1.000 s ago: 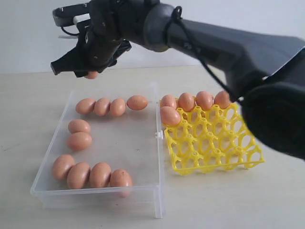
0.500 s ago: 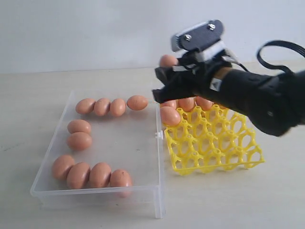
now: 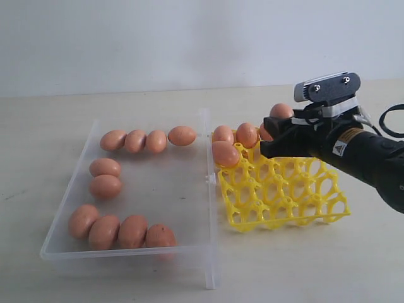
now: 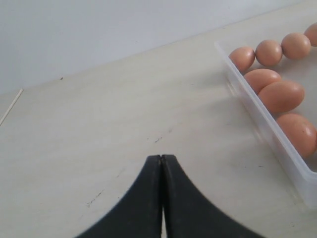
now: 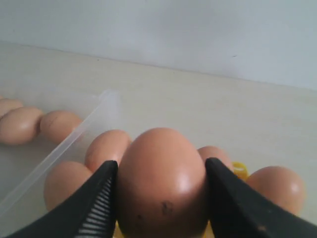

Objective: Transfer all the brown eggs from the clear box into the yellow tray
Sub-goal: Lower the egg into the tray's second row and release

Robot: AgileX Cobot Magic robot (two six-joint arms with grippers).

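Note:
My right gripper (image 3: 276,131) is shut on a brown egg (image 3: 281,111), held just above the back row of the yellow tray (image 3: 284,196). In the right wrist view that egg (image 5: 161,181) fills the gap between both black fingers (image 5: 94,198). Several eggs (image 3: 225,153) sit in the tray's far-left cells. The clear box (image 3: 207,165) to the tray's left holds several eggs (image 3: 105,187) along its back, left and front sides. My left gripper (image 4: 161,158) is shut on nothing above bare table, beside the box wall (image 4: 267,134). It does not show in the exterior view.
The tray's front and right cells (image 3: 315,202) are vacant. The box floor (image 3: 158,189) is bare in the middle. The box and the tray stand almost touching on a pale tabletop (image 3: 303,265), with a white wall behind.
My right gripper carried the egg from above the box's far-left corner rightward and down to the tray's back row. The eggs in the box and tray have not moved.

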